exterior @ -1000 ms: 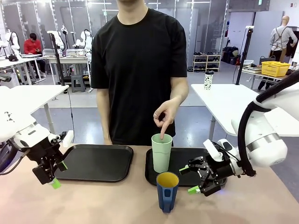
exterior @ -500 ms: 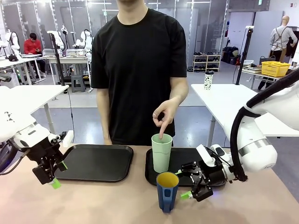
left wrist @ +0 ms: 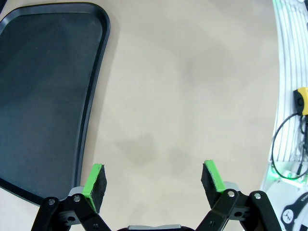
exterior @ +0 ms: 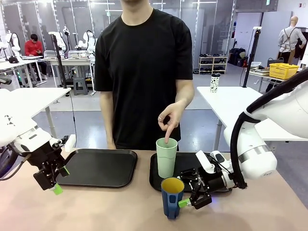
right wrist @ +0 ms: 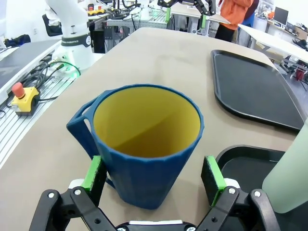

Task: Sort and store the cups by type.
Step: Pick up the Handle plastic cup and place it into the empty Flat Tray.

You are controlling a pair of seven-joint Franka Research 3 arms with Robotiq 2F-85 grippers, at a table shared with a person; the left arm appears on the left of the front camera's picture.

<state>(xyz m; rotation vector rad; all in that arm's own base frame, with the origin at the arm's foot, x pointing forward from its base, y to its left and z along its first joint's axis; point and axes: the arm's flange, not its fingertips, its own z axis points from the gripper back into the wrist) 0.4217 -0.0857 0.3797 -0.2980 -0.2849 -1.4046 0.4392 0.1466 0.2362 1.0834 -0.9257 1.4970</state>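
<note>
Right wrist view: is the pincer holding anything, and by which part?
Nothing is held. The right pincer is open, its pads flanking the dark-blue mug at its body without gripping it.

We see a matt blue plastic mug (right wrist: 144, 163), faintly ribbed outside and smooth yellow inside, beside a satin pale-green plastic tumbler (exterior: 166, 161). The left tray (exterior: 98, 167) and right tray (exterior: 186, 162) look like smooth black plastic, and the tabletop (left wrist: 183, 86) is matt beige.

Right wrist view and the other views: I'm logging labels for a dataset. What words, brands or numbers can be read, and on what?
No text is readable.
Print on the dark band of the far white arm: too small to read.
On the blue mug and the green tumbler: none seen.
</note>
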